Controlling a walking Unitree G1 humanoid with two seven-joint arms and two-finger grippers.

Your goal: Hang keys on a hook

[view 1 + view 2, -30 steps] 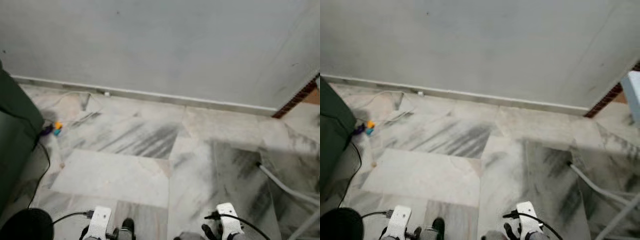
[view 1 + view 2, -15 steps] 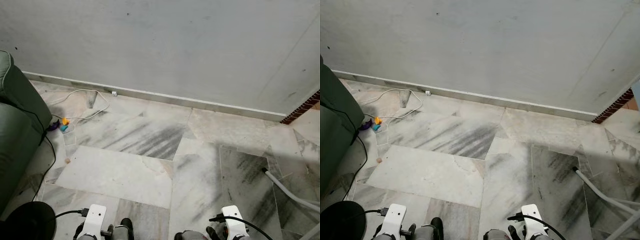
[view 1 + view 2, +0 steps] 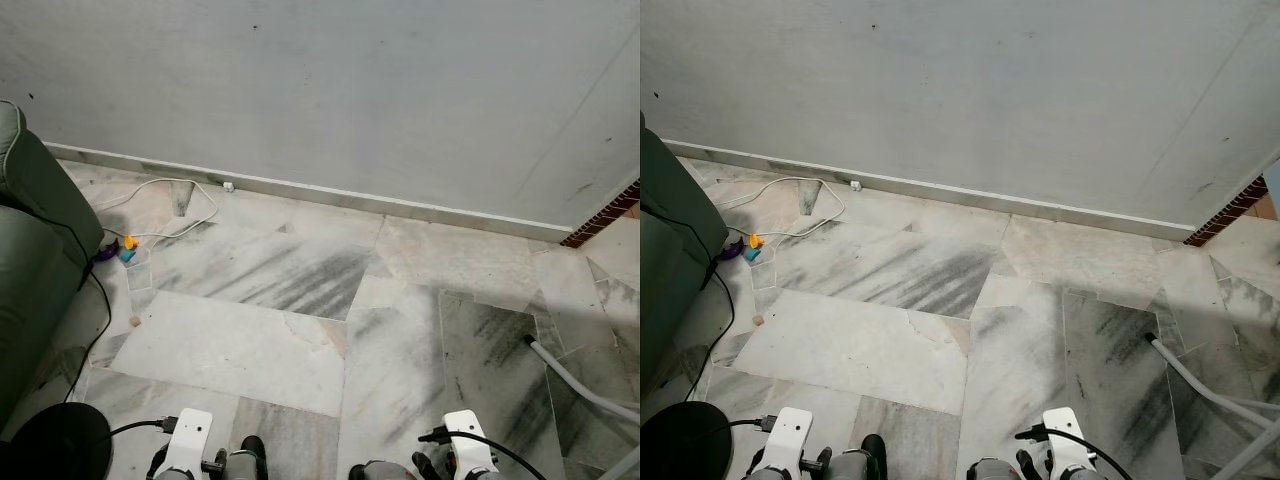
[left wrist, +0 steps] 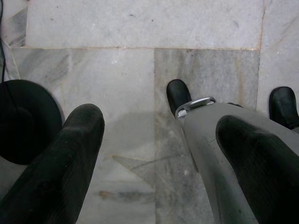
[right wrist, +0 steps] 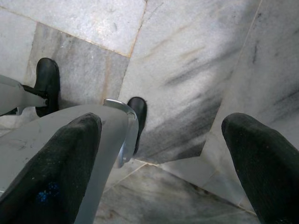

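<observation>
Both claws hang low beside the robot's legs with nothing between their fingers. Left gripper (image 4: 159, 154) has its two black fingers spread wide and points down at the marble floor (image 3: 300, 290); between them lie bare tiles, the robot's silver leg (image 4: 205, 140) and its black feet (image 4: 177, 95). Right gripper (image 5: 163, 158) is likewise spread wide and holds nothing, with grey-streaked marble and a black foot (image 5: 138, 112) below it. From the head views the white wrist housings sit at the lower edge, each with a black cable.

Outward from the arms, a black round base (image 3: 55, 450) sits on the floor by the left arm, and a thin black cord (image 3: 92, 310) runs from it along the green sofa (image 3: 30, 270) at the left. Near the sofa's foot lie small orange, blue and purple bits (image 3: 122, 248), too small to tell what they are. A white cable (image 3: 180, 205) loops across the tiles to a plug by the skirting. A pale tube leg stands on the floor at the right, and a strip of brick (image 3: 605, 212) shows at the right end of the plain grey wall (image 3: 330, 90). Keys and hook: I cannot tell where they are
</observation>
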